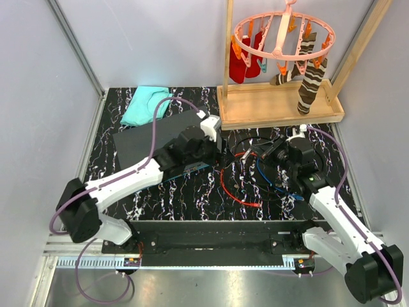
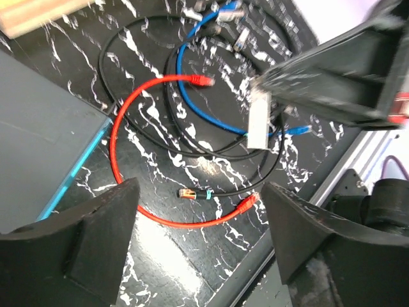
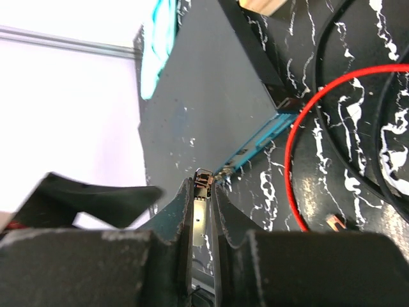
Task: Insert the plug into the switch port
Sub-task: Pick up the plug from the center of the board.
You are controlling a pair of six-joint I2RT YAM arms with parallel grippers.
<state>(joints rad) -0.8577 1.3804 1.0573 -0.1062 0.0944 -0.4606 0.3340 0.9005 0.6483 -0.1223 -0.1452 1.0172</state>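
Observation:
The switch point(image 1: 150, 142) is a flat dark grey box lying at the left of the table. Its teal-blue edge point(image 3: 255, 144) with small sockets faces the cables. My right gripper point(image 3: 203, 187) is shut on the plug point(image 3: 202, 198), a slim silver module with a dark tip. It holds the plug in the air, a short way from the teal edge but not pointing at it. In the left wrist view the plug point(image 2: 258, 121) hangs from the right gripper's fingers. My left gripper point(image 2: 201, 236) hovers at the switch's right end with its jaws wide apart and nothing between them.
Red point(image 2: 121, 185), blue point(image 2: 192, 102) and black cables lie tangled on the marbled black mat between the arms. A folded teal cloth point(image 1: 144, 105) lies behind the switch. A wooden tray point(image 1: 281, 109) with a pink sock hanger point(image 1: 281, 35) stands at the back right.

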